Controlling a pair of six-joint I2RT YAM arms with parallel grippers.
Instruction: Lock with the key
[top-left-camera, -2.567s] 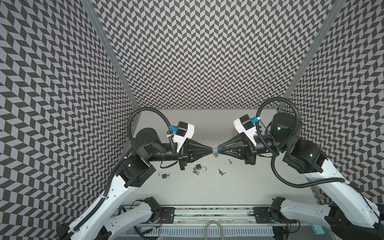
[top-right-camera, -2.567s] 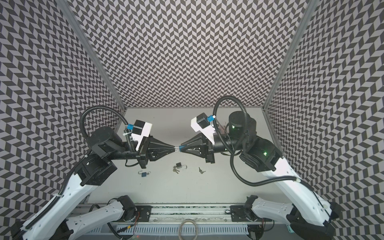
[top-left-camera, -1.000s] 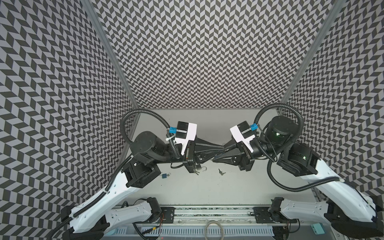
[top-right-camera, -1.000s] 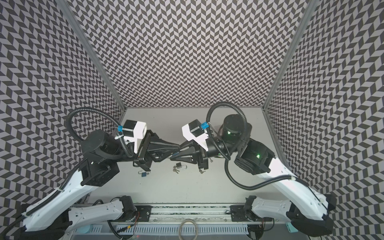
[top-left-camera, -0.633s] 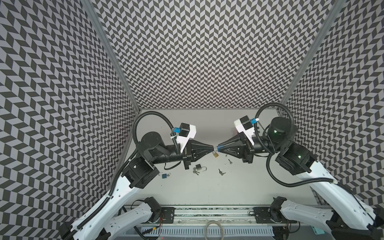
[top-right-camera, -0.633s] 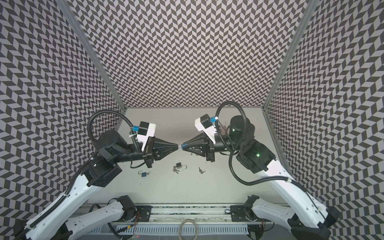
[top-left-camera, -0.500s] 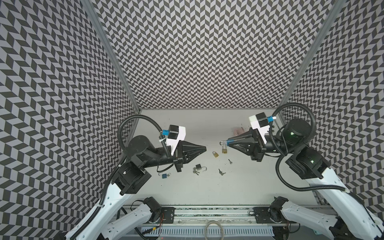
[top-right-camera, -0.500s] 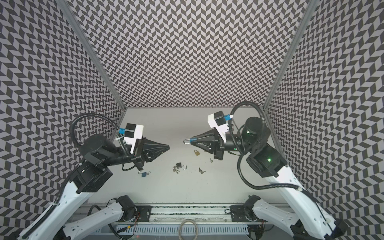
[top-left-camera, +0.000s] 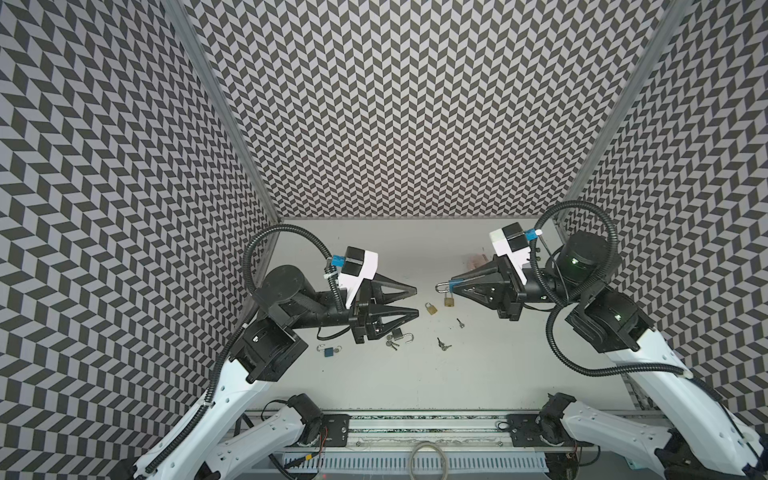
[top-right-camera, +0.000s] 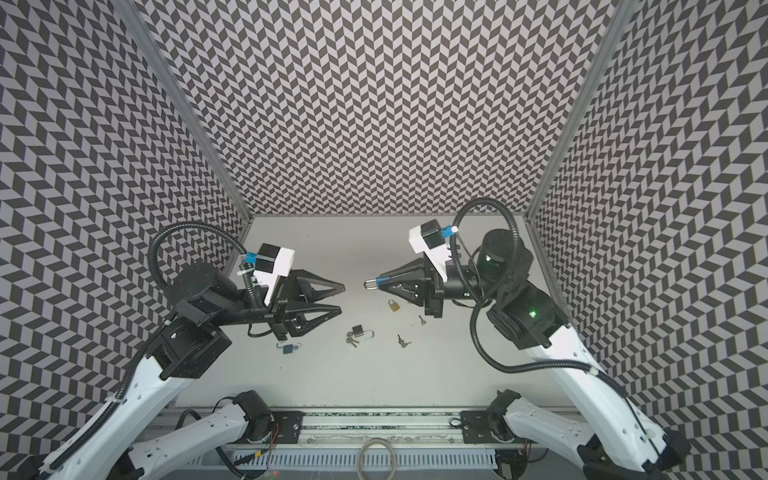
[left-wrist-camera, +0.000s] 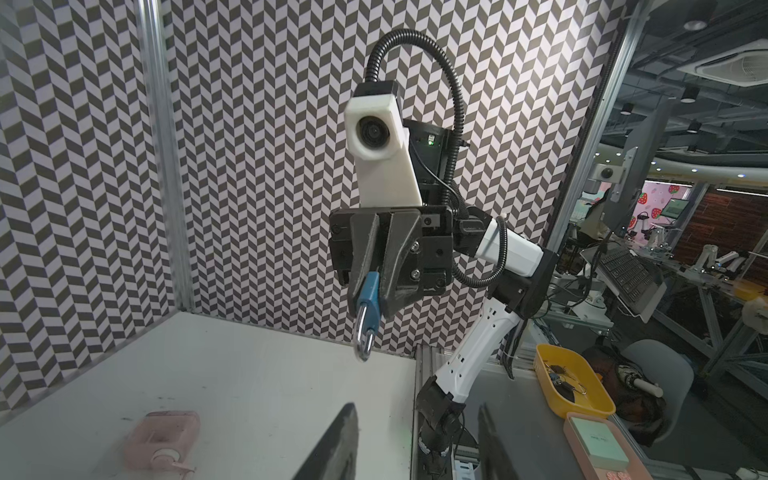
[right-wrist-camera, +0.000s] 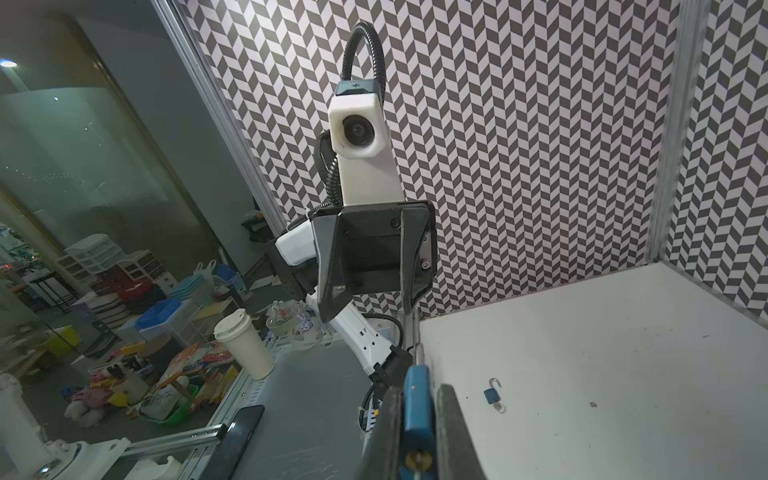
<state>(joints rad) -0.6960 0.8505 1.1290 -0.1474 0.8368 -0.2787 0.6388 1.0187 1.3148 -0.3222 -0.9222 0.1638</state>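
Pulled apart since a moment ago, when their tips met, my left jaws now stand released and empty, while my right jaws stay clenched on the blue padlock (left-wrist-camera: 369, 291), held above the bench (top-left-camera: 457, 374). Its shackle (left-wrist-camera: 363, 345) looks shut. The keys (top-left-camera: 442, 344) lie on the bench below, so I judge the key-turn is not yet done.

A pale pink plastic bottle (left-wrist-camera: 162, 436), perhaps a pump dispenser, lies on its side on the white tabletop (left-wrist-camera: 270, 395) near the black-and-white chevron-patterned walls (top-left-camera: 415, 104). Outside the enclosure stand a yellow plastic tray (left-wrist-camera: 592, 409) holding small dark items and a white lidded paper cup (right-wrist-camera: 243, 345).
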